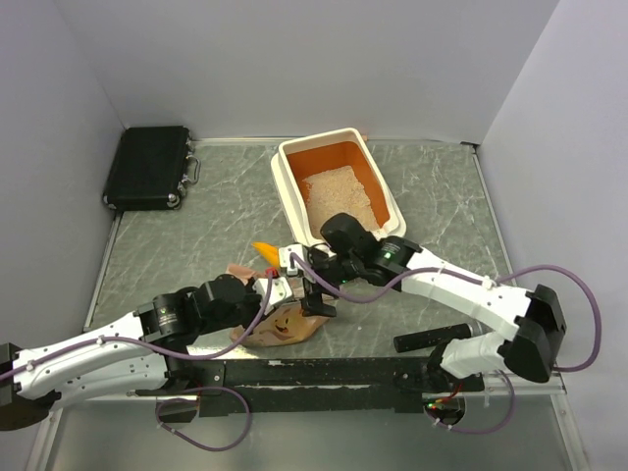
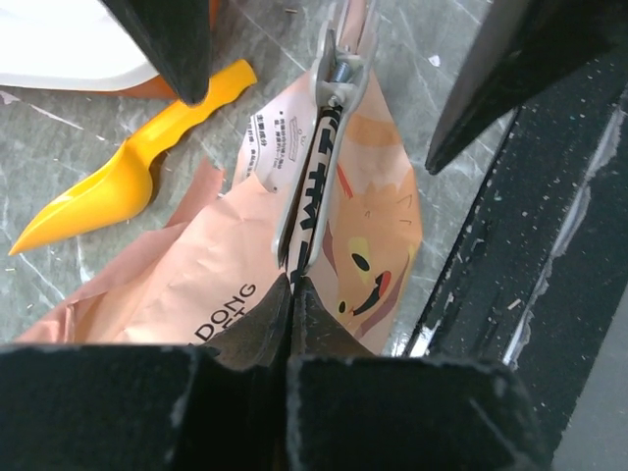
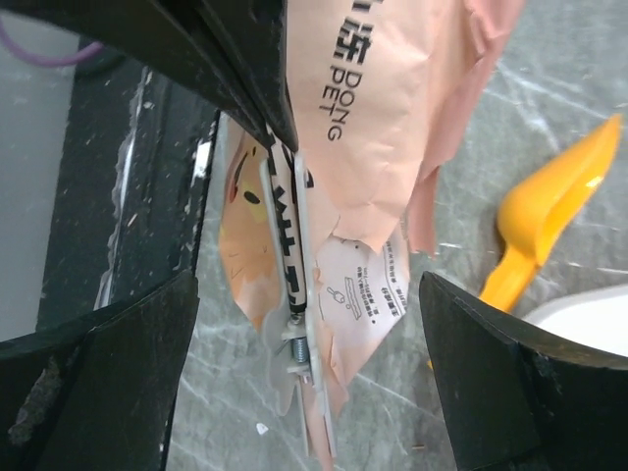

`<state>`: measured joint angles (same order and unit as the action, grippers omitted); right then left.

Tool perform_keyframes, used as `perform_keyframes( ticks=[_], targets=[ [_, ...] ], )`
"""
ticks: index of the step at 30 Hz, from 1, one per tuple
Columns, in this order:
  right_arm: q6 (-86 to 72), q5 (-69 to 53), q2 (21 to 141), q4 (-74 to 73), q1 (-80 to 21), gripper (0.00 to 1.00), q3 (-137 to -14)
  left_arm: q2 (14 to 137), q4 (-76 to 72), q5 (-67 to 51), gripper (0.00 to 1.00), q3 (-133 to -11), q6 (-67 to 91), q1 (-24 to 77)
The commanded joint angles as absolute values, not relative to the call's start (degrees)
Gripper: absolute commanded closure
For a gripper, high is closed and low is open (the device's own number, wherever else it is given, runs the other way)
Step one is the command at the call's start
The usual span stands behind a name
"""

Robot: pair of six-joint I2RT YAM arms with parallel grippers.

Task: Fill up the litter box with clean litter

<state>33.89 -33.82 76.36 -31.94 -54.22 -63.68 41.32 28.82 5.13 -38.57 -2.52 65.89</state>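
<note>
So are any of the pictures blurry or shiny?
Top view: even light, soft shadows, nothing blurry. Left wrist view: the bag has sharp lettering, and there is a small glint on the table by the black rail. Right wrist view: lettering readable; the right gripper darkens both lower corners.

Top view: the litter box [image 1: 286, 182] sits upper centre on the table [image 1: 177, 255], with the clean litter [image 1: 339, 194] inside it. The case [image 1: 147, 167] lies at upper left, well apart. The scoop [image 1: 266, 253] lies at frame centre, just below the box; the bag [image 1: 285, 329] lies just below the scoop, toward lower centre.
</note>
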Motion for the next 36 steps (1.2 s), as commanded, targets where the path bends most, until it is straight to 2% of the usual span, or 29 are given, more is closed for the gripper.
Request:
perform_keyframes(
  ticks=[1, 3, 8, 13, 16, 17, 18, 24, 30, 36],
  targets=[
    [25.9, -25.2, 68.9, -24.0, -54.8, 0.00, -62.4, 41.7, 20.7, 6.6, 0.92, -41.2, -2.0, 66.2],
    [19.6, -21.6, 67.1, -24.2, -53.8, 0.00, -63.0, 42.2, 20.8, 7.5, 0.82, -41.8, -1.2, 66.2],
    [13.0, -16.9, 67.0, -34.4, -51.8, 0.00, -69.9, 42.9, 23.7, 9.7, 0.71, -43.8, -0.7, 66.2],
    [5.8, -7.1, 63.6, -35.2, -51.8, 0.00, -70.1, 43.3, 29.3, 11.6, 0.58, -49.5, 1.6, 66.3],
    [0.2, 2.3, 61.3, -33.9, -51.8, 0.00, -69.4, 43.1, 32.9, 12.9, 0.43, -53.3, 2.9, 66.2],
    [-1.9, 6.9, 60.3, -33.5, -51.9, 0.00, -69.3, 42.8, 32.9, 13.5, 0.35, -54.2, 3.2, 66.2],
    [-4.7, 9.6, 59.8, -32.8, -51.7, 0.00, -68.9, 42.5, 31.7, 13.9, 0.01, -54.5, 3.7, 66.2],
    [-9.7, 19.4, 56.8, -31.7, -51.8, 0.00, -68.7, 42.1, 25.7, 23.8, 0.03, -55.7, 8.7, 66.2],
    [-11.2, 21.6, 55.4, -32.1, -51.8, 0.00, -69.2, 45.8, 24.0, 34.3, 0.03, -59.8, 11.5, 66.2],
    [-11.3, 24.3, 51.6, -23.6, -51.8, 0.00, -63.7, 50.4, 23.3, 35.9, 0.03, -65.6, 15.6, 66.1]
  ],
)
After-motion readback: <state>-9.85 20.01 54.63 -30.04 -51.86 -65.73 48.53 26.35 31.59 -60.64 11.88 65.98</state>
